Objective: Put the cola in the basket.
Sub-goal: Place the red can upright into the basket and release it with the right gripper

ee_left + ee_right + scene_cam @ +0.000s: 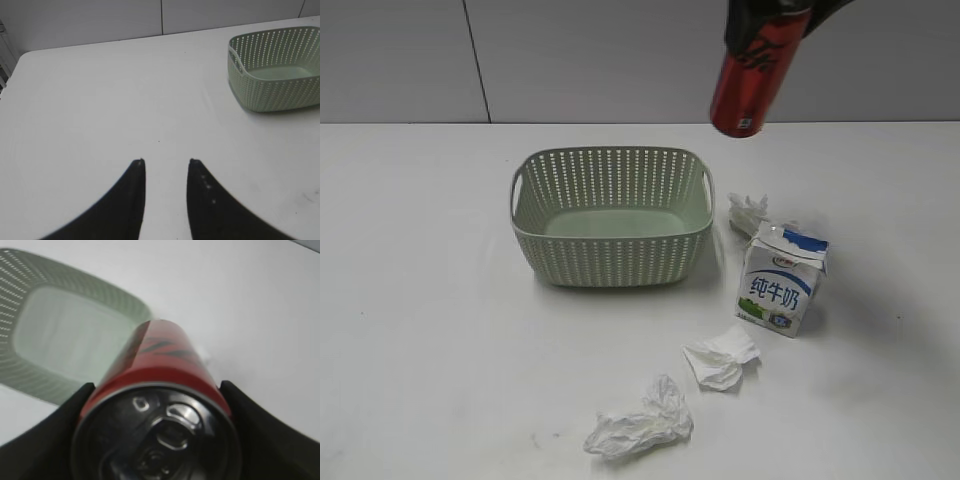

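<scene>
A white table (430, 330) runs back to a plain pale panelled wall; above it the right gripper (155, 405) clamps the cola (750, 90) near its silver top, holding it high and tilted, beyond the basket's (610, 262) right rim; the left gripper (166, 165) hovers empty, jaws apart. The can should probably travel left over the basket's middle and descend before release; crumpled tissues (638, 425) and a milk carton (782, 278) sit nearby.

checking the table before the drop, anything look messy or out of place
Yes: three crumpled tissue wads litter the table, one behind the milk carton and two in front. The carton's top looks torn open. The cola hangs tilted in the right pincer.
</scene>
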You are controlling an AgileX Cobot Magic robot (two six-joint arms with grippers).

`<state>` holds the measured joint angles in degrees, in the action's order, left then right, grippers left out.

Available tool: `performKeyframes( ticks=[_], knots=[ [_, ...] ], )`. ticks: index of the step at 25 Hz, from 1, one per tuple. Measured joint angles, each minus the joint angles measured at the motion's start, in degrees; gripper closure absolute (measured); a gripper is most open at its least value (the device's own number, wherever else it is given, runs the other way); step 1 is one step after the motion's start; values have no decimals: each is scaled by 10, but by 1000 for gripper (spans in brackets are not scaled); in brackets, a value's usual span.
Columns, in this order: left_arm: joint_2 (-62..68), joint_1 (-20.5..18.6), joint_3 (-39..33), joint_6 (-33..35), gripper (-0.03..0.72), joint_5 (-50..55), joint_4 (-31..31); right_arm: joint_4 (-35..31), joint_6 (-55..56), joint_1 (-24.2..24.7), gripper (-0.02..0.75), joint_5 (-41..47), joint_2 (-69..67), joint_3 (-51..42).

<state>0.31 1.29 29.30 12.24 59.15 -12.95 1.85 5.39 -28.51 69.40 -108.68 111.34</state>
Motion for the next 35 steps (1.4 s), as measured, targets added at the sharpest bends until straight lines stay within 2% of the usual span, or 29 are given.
performKeyframes(
  ticks=[5, 10, 15, 30, 32, 35],
  knots=[
    [0, 0, 0, 0, 459, 0, 0, -23, 0, -51, 217, -25, -42, 1],
    [0, 0, 0, 0, 459, 0, 0, -32, -1, -77, 217, -53, -96, 1],
    [0, 0, 0, 0, 459, 0, 0, -64, -1, -80, 217, -79, -143, 1],
    [0, 0, 0, 0, 459, 0, 0, -66, -25, -80, 217, -85, -193, 3],
    [0, 0, 0, 0, 459, 0, 0, -68, -27, -80, 185, -84, -194, 5],
    [0, 0, 0, 0, 459, 0, 0, -70, -29, -80, 89, -74, -194, 22]
  ],
)
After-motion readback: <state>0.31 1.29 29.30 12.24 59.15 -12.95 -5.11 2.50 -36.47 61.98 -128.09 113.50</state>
